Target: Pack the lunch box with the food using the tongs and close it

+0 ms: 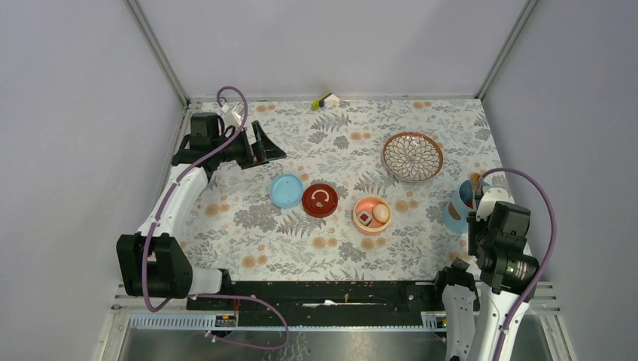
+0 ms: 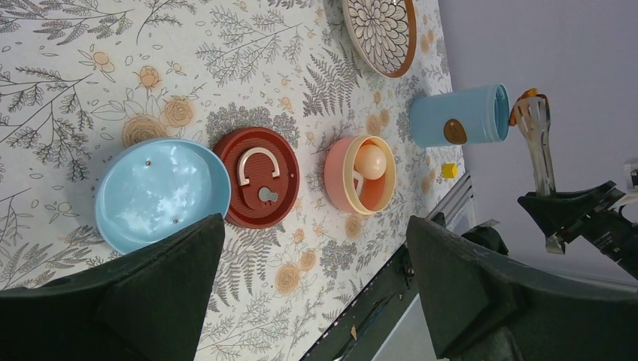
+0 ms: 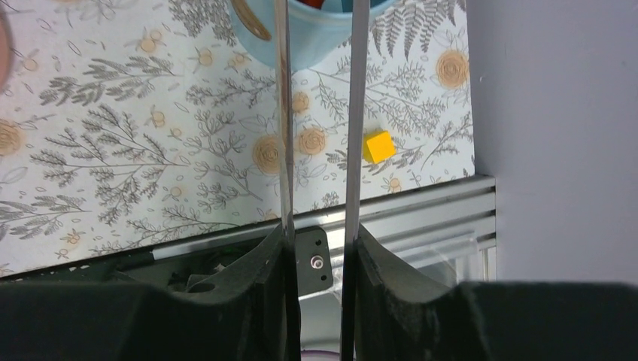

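Disc (image 1: 286,190), lid (image 1: 320,200), bowl (image 1: 366,204) in row left to right; egg (image 1: 381,213) in bowl; dish (image 1: 412,156) behind; cup (image 1: 454,214) far right.

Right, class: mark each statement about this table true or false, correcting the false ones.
1. The white egg-like oval lies in the small salmon-pink bowl. True.
2. The wide brown-rimmed patterned dish holds food. False: it is empty.
3. The right gripper grips the slim silvery metal tongs. True.
4. The left gripper is shut. False: its jaws stand open, holding nothing.
5. The round light-blue disc covers the bowl. False: it lies well apart from it.
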Available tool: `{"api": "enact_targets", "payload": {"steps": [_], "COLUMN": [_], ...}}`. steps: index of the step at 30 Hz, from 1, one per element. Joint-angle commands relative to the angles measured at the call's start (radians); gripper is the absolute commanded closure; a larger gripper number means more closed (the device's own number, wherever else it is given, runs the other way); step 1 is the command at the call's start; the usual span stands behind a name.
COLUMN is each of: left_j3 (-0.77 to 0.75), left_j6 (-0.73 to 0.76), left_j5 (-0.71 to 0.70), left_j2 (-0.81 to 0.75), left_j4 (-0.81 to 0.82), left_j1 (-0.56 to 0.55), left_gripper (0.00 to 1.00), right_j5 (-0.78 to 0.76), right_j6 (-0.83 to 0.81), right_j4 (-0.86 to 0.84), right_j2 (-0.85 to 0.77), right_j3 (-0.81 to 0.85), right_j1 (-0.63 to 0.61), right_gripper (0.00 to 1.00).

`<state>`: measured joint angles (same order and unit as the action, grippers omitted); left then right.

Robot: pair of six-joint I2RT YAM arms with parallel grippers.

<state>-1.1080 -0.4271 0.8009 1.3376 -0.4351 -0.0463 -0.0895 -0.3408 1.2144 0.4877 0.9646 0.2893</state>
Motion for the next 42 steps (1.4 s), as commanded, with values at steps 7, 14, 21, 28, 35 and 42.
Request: {"api": "enact_targets", "payload": {"steps": [7,14,21,28,35,42], "left_j3": [-0.003,-0.006,-0.007,-0.004,-0.001,-0.001], "left_j6": [-0.001,-0.002,-0.002,-0.002,-0.003,-0.004], "left_j5": [0.025,0.029,0.035,0.036,0.038,0.041], "left_j2": [-0.022,-0.009,-0.006,-0.006,-0.008,-0.009], "left_j4": [0.052,0.052,0.052,0.052,0.056,0.056], "left_j1": [0.006,0.007,0.007,0.008,0.007,0.007], "left_gripper": [0.01,0.01,0.01,0.01,0.01,0.01], "right_j5": [-0.056,-0.046,-0.031,-0.023,-0.014,0.0], "right_j6": [0.004,0.012,0.017,0.019,0.02,0.025], "right_j4": [-0.017,-0.018,-0.01,-0.008,-0.003,0.0], "right_j2": [0.011,0.019,0.011,0.017,0.018,0.028], "right_j3": [-0.043,-0.044,-0.049,-0.04,-0.034,-0.009], "right_j1": [0.026,0.034,0.042,0.048,0.05,0.055], "right_gripper": [0.7,0.65,0.63,0.61,0.59,0.58]}}
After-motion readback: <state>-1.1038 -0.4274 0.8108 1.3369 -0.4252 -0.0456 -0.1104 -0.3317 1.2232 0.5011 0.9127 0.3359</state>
